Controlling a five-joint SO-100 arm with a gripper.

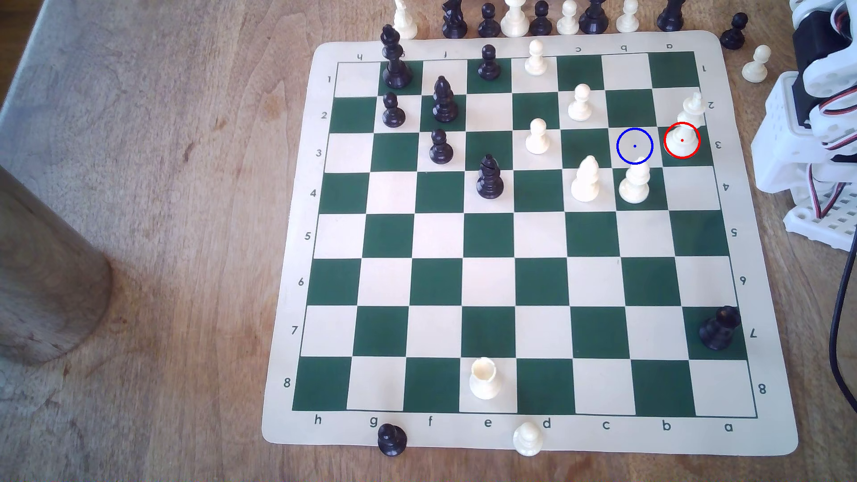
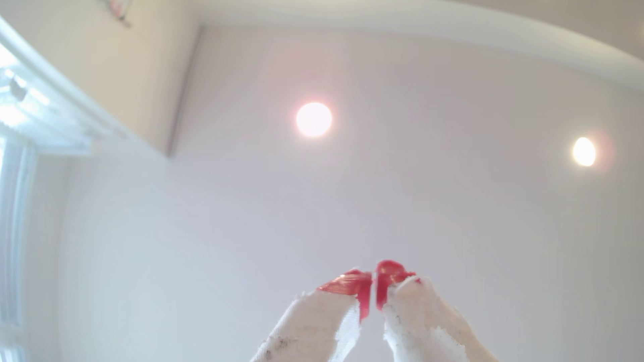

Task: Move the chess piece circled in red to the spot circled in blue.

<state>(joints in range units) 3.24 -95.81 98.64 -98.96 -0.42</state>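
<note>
Wrist view: gripper clenched empty, aimed at ceiling, so the white queen sits untouched beside the blue-ringed square.

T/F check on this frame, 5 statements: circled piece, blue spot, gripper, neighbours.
1. The chess piece circled in red stands on a green square. True.
2. The spot circled in blue already holds a piece. False: that cream square is bare.
3. The blue spot adjoins the red-circled square, toward the exterior view's left. True.
4. The gripper grips the piece. False: its red-tipped fingers are closed on nothing, facing the ceiling.
5. A black pawn sits directly below the blue spot. False: a white piece stands there.
</note>
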